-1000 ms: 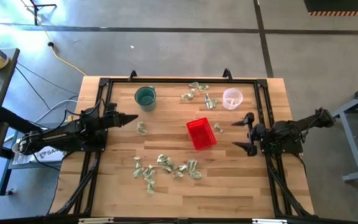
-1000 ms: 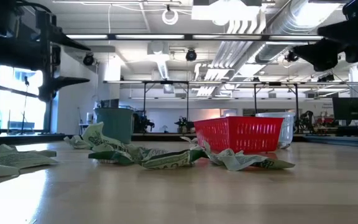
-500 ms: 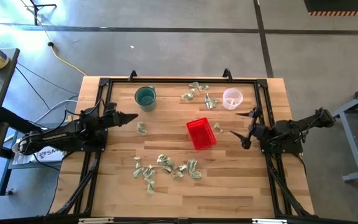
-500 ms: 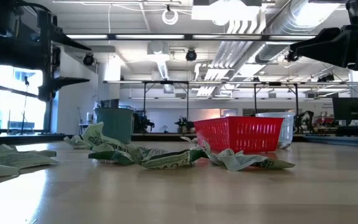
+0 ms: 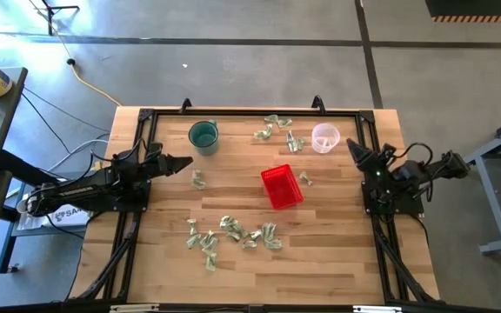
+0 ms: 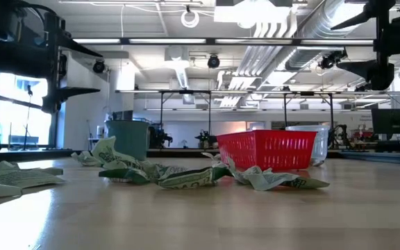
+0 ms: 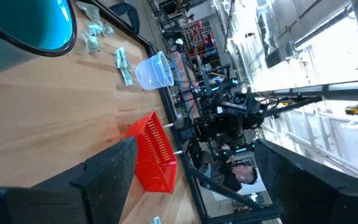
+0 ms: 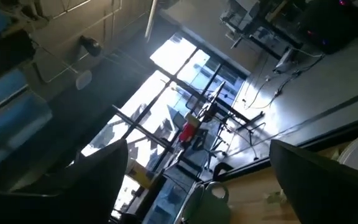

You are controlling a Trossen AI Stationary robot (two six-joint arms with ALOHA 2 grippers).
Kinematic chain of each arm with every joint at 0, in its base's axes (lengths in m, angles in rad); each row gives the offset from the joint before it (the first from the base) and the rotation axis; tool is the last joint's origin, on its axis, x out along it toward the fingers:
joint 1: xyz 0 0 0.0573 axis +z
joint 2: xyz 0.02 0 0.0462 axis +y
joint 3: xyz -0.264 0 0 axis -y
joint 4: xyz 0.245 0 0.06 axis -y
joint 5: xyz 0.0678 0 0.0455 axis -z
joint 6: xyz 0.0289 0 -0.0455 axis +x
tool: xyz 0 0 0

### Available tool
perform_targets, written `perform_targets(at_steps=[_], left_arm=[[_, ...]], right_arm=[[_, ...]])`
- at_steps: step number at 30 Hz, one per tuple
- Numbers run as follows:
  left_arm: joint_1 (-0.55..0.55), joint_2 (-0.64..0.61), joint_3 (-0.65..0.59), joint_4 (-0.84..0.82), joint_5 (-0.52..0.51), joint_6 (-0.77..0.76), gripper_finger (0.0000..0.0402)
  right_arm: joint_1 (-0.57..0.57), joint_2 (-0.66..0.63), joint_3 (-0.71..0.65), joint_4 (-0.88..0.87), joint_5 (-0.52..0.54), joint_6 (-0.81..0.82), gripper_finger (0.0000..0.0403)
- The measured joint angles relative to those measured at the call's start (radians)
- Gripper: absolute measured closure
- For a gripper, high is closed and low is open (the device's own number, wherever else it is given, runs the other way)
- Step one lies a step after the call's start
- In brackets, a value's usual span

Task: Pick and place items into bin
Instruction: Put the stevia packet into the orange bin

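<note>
High view: red basket [image 5: 282, 187] mid-table w/ nothing seen inside; crumpled items [image 5: 233, 233] clustered nearer front edge, more between teal cup [image 5: 203, 136] & clear cup [image 5: 325, 137]. Left gripper [image 5: 183, 163] at left edge, fingers apart, empty. Right gripper [image 5: 356, 149] at right edge nr clear cup, spread hard to judge here. Low view: items [image 6: 186, 176] strewn before basket [image 6: 267, 149]. Left wrist view: fingers wide, nothing between; basket [image 7: 155, 152] ahead. Right wrist view: fingers wide, empty, aimed across table toward windows.
</note>
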Motion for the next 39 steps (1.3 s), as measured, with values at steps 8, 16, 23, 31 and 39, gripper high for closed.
perform_targets(at_steps=[8, 16, 23, 31, 39], left_arm=[[0.0, 0.0, 0.0, -0.002, 0.0, 0.004, 0.0043], [0.0, 0.0, 0.0, -0.003, 0.0, 0.004, 0.0043], [0.0, 0.0, 0.001, -0.044, -0.008, 0.004, 0.0043], [0.0, 0.0, 0.001, -0.079, -0.03, 0.004, 0.0043], [0.0, 0.0, 0.001, -0.073, -0.03, 0.004, 0.0043]], right_arm=[[-0.001, 0.0, 0.0, 0.139, 0.002, -0.017, 0.0023], [-0.032, 0.002, 0.006, 0.187, -0.001, -0.012, 0.0023], [-0.078, 0.017, 0.006, -0.004, -0.194, 0.288, 0.0023], [-0.082, 0.255, 0.055, -0.315, -0.419, 0.64, 0.0027], [-0.155, 0.619, 0.375, -1.166, -0.762, 0.776, 0.0065]])
